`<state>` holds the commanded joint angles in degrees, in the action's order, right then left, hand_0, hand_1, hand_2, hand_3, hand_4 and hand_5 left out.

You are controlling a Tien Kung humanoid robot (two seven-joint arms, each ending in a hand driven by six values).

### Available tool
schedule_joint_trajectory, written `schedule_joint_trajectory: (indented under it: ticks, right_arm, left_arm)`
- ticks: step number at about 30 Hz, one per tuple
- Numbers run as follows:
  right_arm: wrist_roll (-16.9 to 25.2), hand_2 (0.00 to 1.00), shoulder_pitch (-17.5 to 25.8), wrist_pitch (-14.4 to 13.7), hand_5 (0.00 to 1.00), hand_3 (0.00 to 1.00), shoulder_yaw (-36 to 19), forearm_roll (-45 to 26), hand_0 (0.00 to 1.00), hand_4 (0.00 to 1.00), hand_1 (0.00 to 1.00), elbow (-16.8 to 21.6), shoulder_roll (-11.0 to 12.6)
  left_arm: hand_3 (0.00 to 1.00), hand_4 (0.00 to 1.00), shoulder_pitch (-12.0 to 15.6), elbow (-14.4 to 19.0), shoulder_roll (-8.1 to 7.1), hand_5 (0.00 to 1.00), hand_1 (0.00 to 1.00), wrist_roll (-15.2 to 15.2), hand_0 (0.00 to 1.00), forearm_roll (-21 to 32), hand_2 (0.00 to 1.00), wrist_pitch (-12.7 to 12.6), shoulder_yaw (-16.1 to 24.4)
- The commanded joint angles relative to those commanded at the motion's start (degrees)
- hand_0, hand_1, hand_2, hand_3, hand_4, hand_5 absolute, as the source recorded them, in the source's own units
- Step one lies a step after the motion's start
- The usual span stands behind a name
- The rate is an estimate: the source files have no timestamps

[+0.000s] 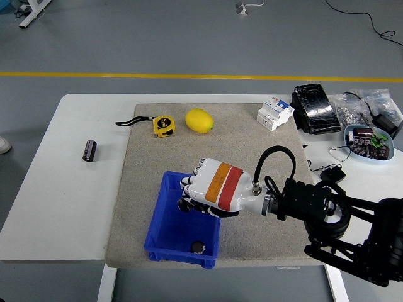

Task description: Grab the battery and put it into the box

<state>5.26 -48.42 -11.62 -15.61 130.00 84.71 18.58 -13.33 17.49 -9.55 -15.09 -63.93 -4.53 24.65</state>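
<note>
My right hand [187,200] hovers over the far part of the blue box [165,233], palm down, in its white shell with an orange and red band. Its fingers [189,184] are curled around a small dark battery that the palm mostly hides. Another small dark round piece [198,246] lies in the box's near right corner. A black cylindrical battery [89,150] lies on the bare white table at the left, far from the hand. My left arm is out of view.
On the grey mat [264,138] lie a yellow tape measure [164,125] and a lemon [199,120] at the back. A white breaker [275,113], a black pack [315,108], a bowl of parts [368,141] and cables crowd the right side.
</note>
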Motion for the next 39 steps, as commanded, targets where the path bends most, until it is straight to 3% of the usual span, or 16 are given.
schedule_joint_trajectory:
  ticks: [3,4,9,10,18,28,39]
  right_arm:
    - [-0.44,0.456,-0.86,1.57,0.002,0.208,1.69,0.0,0.002,0.65,0.109,-0.62,-1.14]
    - [-0.55,0.676,-1.0,2.01,0.002,0.231,1.87,0.0,0.002,0.733,0.136,-1.04,-1.41]
    - [-0.86,0.676,-1.24,2.75,0.002,0.231,1.12,0.0,0.002,0.733,0.136,-1.62,-1.43]
    - [-0.88,0.72,-1.32,2.84,0.012,0.237,0.89,0.0,0.002,0.747,0.148,-1.57,-1.37]
    - [-0.94,0.732,-1.39,4.23,0.024,0.239,-0.83,0.0,0.002,0.748,0.162,-1.32,-0.98]
    - [-1.38,0.727,-1.15,4.47,0.057,0.241,-9.83,0.0,0.002,0.761,0.155,2.16,1.01]
    - [-1.42,0.724,2.56,4.2,0.069,0.247,-13.44,0.0,0.002,0.772,0.159,2.89,3.25]
  left_arm:
    - [0.63,0.648,-0.13,0.0,-0.02,0.672,0.668,-0.01,0.673,-0.08,0.691,0.08,0.03]
    - [0.629,0.648,-0.21,0.0,-0.02,0.672,0.666,0.03,0.673,0.03,0.691,0.08,-0.08]
    - [0.629,0.648,-0.36,-0.05,-0.13,0.672,0.666,0.05,0.673,0.06,0.691,0.01,-0.05]
    - [0.63,0.648,-0.33,-0.08,-0.16,0.672,0.663,-0.02,0.672,-0.14,0.69,0.02,0.13]
    - [0.629,0.649,-0.28,-0.2,-0.28,0.673,0.664,-0.22,0.672,-0.59,0.69,0.23,0.66]
    - [0.629,0.648,0.14,-0.28,-0.37,0.672,0.669,-0.08,0.675,-0.2,0.691,0.38,0.63]
    - [0.63,0.648,0.55,-0.26,-0.14,0.672,0.667,0.45,0.677,1.09,0.691,0.26,-0.2]
